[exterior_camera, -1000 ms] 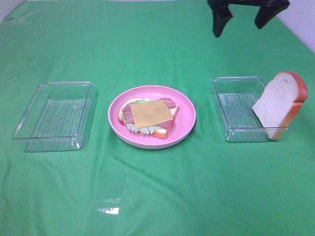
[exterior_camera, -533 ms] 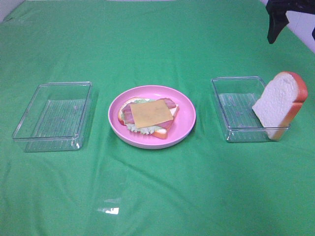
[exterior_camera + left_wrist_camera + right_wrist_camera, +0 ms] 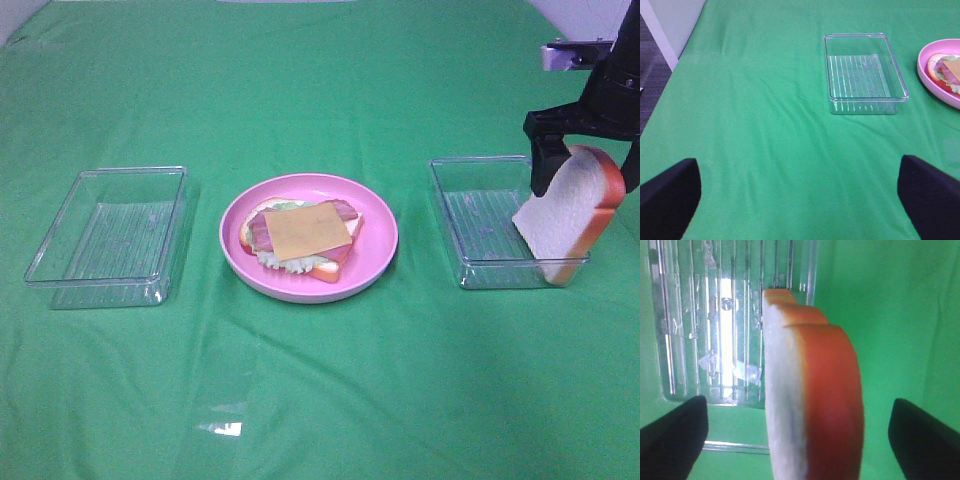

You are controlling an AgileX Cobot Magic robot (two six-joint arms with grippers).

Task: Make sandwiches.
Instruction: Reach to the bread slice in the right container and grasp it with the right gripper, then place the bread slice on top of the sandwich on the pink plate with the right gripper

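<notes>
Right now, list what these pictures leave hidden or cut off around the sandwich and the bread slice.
- Bottom bread, exterior high view: mostly covered by the cheese slice, bacon and lettuce.
- Sandwich, left wrist view: cut off by the picture edge.
- Standing bread slice, exterior high view: its foot is blurred behind the right tray wall.
- Right gripper, exterior high view: one side runs off the picture edge.

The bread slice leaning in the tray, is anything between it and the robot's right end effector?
No, nothing visible. The right end effector hangs open right over the bread slice, one finger on each side with only empty space between. The slice leans on the wall of the clear tray, which stands below it and not in the way.
</notes>
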